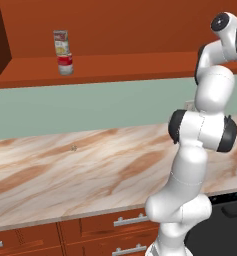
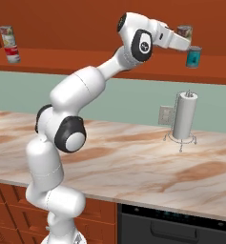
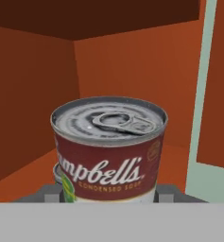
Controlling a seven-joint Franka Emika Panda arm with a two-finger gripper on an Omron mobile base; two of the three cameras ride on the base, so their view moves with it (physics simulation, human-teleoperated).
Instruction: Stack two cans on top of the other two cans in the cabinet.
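At the right of the cabinet shelf, my gripper is shut on a can with a silver rim. It holds that can just over the teal can. In the hand view the held can has a dark red soup label and a pull-tab lid, and sits between my fingertips. A sliver of the teal can shows under it at the lower left. I cannot tell whether the two touch. Far left on the shelf, a dark red, white and yellow can stands on the red-and-white can.
A marble counter runs below the shelf, with a paper towel holder and a wall outlet at its right. Drawers with silver handles and a dark appliance front sit under the counter. The cabinet's side wall is close on the left in the hand view.
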